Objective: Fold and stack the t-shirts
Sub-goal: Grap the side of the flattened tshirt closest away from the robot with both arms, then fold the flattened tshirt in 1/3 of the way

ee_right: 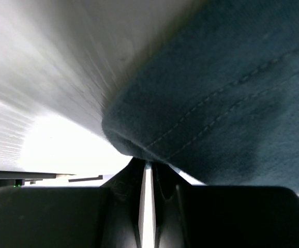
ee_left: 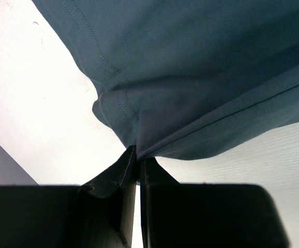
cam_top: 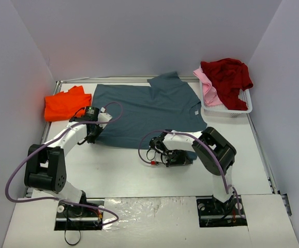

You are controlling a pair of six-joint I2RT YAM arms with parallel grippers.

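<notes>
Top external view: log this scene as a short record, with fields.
blue-grey t-shirt: spread flat, centre
orange t-shirt: lying at far left
dark red t-shirt: heaped in the white basket, far right
pink t-shirt: in the same basket, partly under the red one
left gripper: shut on the blue-grey t-shirt's near left hem corner
right gripper: shut on its near sleeve
</notes>
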